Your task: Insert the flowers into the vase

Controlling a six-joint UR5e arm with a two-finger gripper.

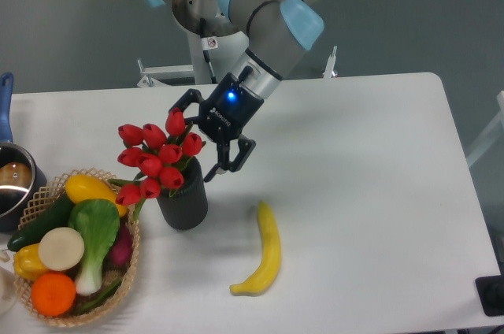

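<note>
Black fingers of the gripper stood spread apart, released, with nothing between them; one fingertip lay near the rim of the vase and the other showed above the blooms. Just beside those fingers, the flowers sat with their stems down in the mouth of the vase, the red buds fanned out and leaning toward the wicker basket. A few lower buds hung over the rim on that side, near a yellow pepper in the basket.

Judged from this, the insertion looked essentially done, and the risk lay in the arm's departure. The bunch was wider than the vase and top-heavy toward the basket, so any brush from a finger against a bud or leaf could lever the stems out or tip the vase. How deep the stems sat could not be seen.

Farther out, a banana lay on the white table well apart from the vase, and a steel pot showed at the far edge.
</note>
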